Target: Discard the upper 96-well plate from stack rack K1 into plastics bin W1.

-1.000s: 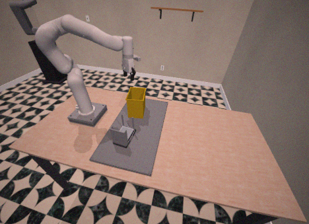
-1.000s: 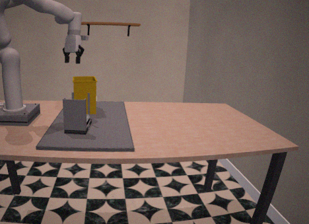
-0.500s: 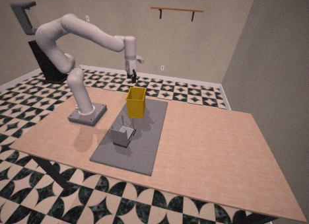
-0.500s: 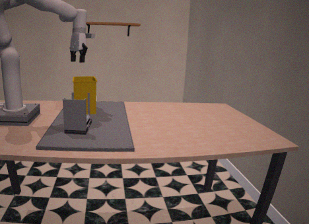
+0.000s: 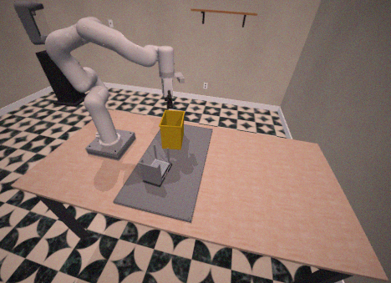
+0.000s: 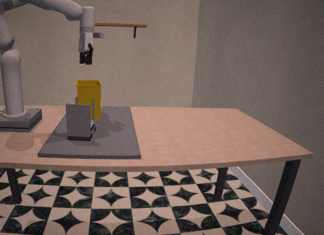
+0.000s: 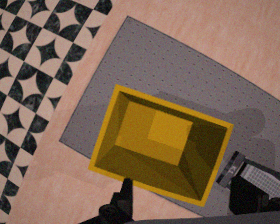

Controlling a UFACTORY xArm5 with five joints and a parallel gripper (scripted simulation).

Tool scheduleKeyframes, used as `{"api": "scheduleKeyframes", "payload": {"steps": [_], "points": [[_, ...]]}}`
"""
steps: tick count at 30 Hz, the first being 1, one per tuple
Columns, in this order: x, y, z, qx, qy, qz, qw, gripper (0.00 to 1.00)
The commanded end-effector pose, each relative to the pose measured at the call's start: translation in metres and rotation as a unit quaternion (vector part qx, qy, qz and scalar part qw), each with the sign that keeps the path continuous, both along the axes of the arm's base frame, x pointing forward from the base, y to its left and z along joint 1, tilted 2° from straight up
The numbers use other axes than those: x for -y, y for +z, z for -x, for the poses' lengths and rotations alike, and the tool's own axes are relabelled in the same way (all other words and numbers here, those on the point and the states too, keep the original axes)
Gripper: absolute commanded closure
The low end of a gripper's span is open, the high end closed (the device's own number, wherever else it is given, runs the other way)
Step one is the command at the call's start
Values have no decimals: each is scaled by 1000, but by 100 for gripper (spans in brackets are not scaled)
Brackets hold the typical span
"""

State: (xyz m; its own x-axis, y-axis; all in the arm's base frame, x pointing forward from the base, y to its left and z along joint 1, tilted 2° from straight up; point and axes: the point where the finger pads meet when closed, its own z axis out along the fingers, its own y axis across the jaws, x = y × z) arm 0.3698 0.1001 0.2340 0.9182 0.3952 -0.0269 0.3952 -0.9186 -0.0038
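Note:
The yellow plastics bin W1 (image 5: 172, 128) stands upright on the grey mat (image 5: 175, 185); it also shows in the exterior view (image 6: 88, 98). In the wrist view the bin (image 7: 160, 144) lies right below and I see only its yellow floor inside. The grey stack rack K1 (image 5: 154, 171) stands in front of the bin, seen from behind in the exterior view (image 6: 80, 122). A white well plate (image 7: 263, 179) shows in the rack at the wrist view's lower right. My gripper (image 5: 168, 99) (image 6: 86, 58) hangs well above the bin's far rim, open and empty.
The arm's base plate (image 5: 111, 144) is bolted to the table left of the mat. The table's right half holds nothing. A wall shelf (image 5: 223, 12) hangs far behind.

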Motion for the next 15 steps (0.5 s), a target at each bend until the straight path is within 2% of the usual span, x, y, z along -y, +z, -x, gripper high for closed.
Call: {"api": "scheduleKeyframes", "payload": {"steps": [1, 3, 7, 10, 15], "points": [[17, 4, -9, 5, -41, -1, 999, 0], [27, 6, -12, 7, -73, -1, 997, 0], [38, 8, -16, 7, -73, -1, 997, 0], [52, 10, -20, 10, -123, -1, 992, 0], [66, 12, -24, 11, -138, -1, 990, 0]]}}
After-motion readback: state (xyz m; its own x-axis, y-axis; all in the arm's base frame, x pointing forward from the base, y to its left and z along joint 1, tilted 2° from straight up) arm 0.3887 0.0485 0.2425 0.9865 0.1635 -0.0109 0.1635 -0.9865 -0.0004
